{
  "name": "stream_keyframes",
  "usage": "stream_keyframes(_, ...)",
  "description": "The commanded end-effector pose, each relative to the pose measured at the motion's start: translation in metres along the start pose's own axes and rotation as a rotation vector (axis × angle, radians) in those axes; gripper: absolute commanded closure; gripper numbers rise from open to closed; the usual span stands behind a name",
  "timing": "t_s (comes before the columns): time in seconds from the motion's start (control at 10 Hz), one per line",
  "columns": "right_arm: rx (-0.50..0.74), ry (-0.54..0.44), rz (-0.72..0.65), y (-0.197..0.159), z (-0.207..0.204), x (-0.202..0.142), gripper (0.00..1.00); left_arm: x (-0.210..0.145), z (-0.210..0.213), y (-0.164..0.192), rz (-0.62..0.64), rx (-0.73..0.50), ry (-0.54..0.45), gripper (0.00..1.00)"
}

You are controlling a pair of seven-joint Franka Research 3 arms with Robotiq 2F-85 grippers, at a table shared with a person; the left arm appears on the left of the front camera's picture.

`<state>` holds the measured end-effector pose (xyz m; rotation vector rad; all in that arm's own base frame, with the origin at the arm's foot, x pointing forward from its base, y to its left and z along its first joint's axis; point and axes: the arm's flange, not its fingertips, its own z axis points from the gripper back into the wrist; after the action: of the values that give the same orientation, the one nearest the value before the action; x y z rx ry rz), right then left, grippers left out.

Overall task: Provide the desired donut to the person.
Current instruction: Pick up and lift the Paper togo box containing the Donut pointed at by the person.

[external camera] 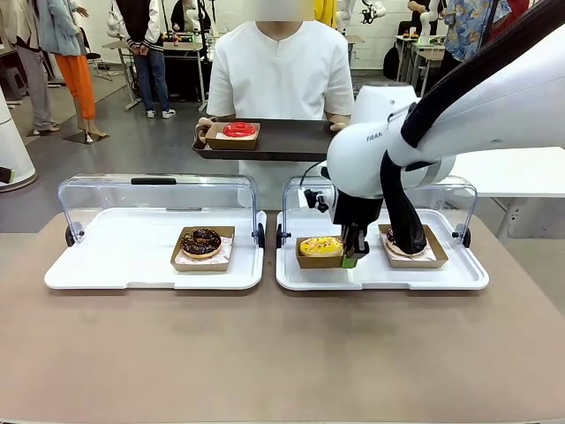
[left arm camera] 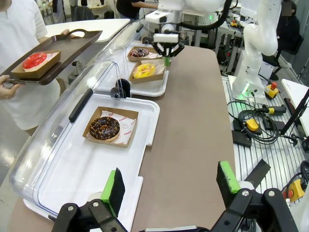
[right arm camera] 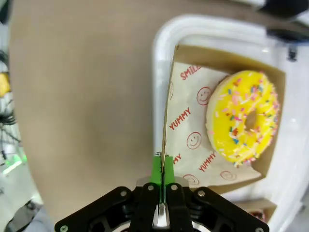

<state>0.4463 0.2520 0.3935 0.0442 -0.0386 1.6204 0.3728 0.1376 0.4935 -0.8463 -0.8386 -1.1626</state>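
If the wall slips: I judge the pinch on one thin cardboard edge to be the weak spot. On the lift the box [right arm camera: 217,54] could tilt and let the yellow donut [right arm camera: 244,116] slide out, or the wall could buckle.
Right gripper [right arm camera: 161,168]: jaws pressed together on the near wall of that box, one pad on each side of the cardboard.
Left gripper [left arm camera: 171,181]: jaws wide apart and holding nothing, over the edge of the left white tray [left arm camera: 145,140].
Yellow donut: glossy icing, coloured sprinkles, ring whole. It lies on printed paper in its brown box, in the left part of the right white tray [external camera: 380,276].
Person [external camera: 278,71]: at the far side, holding a dark serving tray [external camera: 291,141] that carries a boxed red donut [external camera: 239,130].
Clearance: the raised clear lid [external camera: 459,190] behind the right tray might catch the box as I carry it across.
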Motion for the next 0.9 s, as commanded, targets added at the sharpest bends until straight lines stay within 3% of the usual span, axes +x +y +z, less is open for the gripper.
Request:
stream_keyframes(0.0, -0.007, 0.045, -0.015, 0.039, 0.04, 0.007, 1.0, 0.001, 0.0, -0.002, -0.008, 0.006, -0.017, 0.0)
stream_keyframes(0.4, -0.043, 0.096, -0.009, 0.086, 0.12, 0.028, 1.0, 0.001, 0.0, -0.002, -0.008, 0.006, -0.017, 0.0)
stream_keyframes(0.8, -0.075, 0.079, -0.036, 0.084, 0.195, 0.051, 1.0, 0.001, 0.0, -0.002, -0.008, 0.006, -0.017, 0.0)
